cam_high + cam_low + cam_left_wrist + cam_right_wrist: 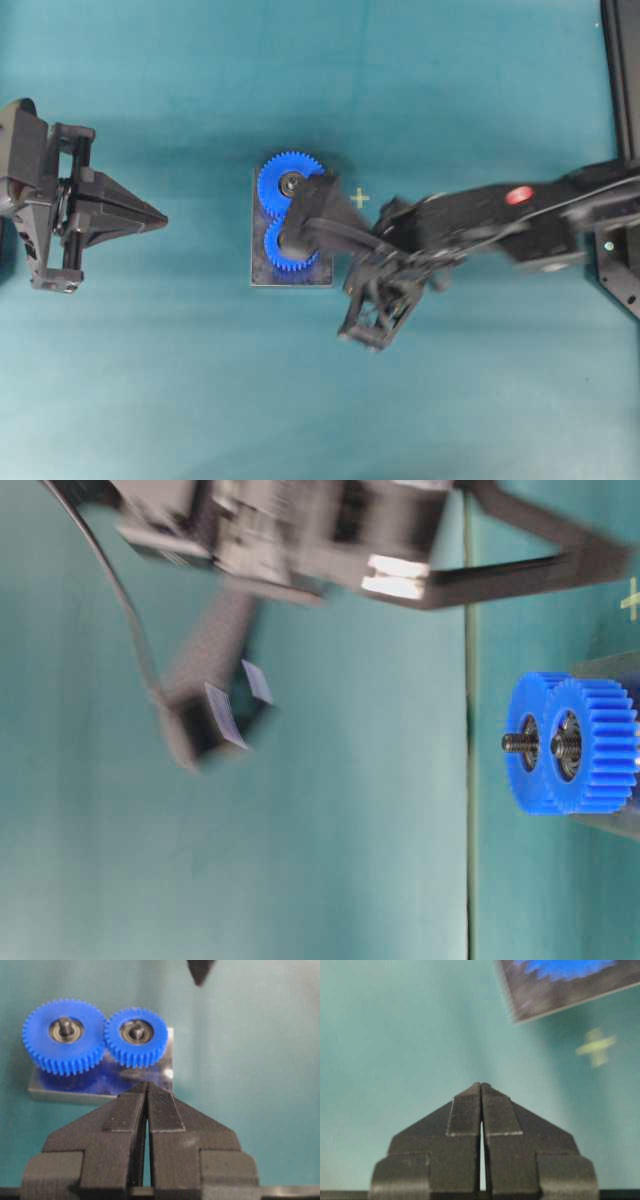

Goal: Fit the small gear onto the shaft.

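Note:
The small gear (156,1036) sits on the shaft (136,1032), whose tip pokes up through the gear's dark hub. Its teeth mesh with the larger blue gear (37,1035) on the dark plate (100,1085). Overhead, the small gear (283,258) is partly covered by my right gripper (298,222), which hangs beside the plate, shut and with nothing in it. In the right wrist view my right gripper (481,1085) hangs over bare table beside the plate's corner (555,997). My left gripper (163,218) rests far to the left of the plate, shut and empty, with its tip (147,1085) pointing at the plate.
A yellow cross mark (359,198) lies on the teal table just right of the plate. A dark frame (622,70) runs along the right edge of the table. In the table-level view the blurred right arm (300,530) crosses the top, with both gears (585,745) at the right.

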Controlling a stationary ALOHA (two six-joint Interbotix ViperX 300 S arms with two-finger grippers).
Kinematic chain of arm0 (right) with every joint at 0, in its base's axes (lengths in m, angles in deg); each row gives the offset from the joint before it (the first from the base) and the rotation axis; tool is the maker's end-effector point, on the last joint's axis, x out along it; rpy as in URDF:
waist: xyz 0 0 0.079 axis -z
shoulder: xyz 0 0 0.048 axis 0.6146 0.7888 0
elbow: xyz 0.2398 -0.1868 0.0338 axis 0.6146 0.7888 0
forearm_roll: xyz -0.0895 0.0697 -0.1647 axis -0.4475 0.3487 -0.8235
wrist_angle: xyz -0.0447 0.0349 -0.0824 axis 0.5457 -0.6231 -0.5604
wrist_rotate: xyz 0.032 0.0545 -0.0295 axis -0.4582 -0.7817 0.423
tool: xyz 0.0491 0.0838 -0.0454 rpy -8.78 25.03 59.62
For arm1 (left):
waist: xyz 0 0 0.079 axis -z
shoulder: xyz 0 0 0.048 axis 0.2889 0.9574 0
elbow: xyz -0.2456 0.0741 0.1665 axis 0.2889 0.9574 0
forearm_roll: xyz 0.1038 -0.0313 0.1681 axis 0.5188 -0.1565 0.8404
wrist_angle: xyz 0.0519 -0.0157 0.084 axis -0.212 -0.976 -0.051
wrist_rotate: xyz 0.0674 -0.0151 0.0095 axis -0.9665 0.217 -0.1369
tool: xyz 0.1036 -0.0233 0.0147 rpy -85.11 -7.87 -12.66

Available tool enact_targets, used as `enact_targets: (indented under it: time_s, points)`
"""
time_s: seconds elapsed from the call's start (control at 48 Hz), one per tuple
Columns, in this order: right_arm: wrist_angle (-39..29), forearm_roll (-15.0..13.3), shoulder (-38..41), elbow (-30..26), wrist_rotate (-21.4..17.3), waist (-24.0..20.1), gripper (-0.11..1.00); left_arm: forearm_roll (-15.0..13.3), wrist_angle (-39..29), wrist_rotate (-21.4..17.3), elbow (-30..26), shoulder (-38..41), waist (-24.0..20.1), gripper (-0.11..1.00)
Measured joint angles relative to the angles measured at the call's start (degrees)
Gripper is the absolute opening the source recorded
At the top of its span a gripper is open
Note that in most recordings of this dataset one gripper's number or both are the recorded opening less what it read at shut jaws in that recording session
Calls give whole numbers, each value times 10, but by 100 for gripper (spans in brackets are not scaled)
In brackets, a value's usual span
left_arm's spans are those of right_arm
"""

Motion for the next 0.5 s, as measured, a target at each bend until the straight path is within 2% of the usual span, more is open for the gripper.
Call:
enact_targets:
  time_s: [0.313,0.5]
  points:
    - [149,-29,-78,89,0,32,-1,-1,28,-2,0,0,0,0]
    - [202,-50,-118,133,0,33,-1,0,30,-3,1,0,1,0]
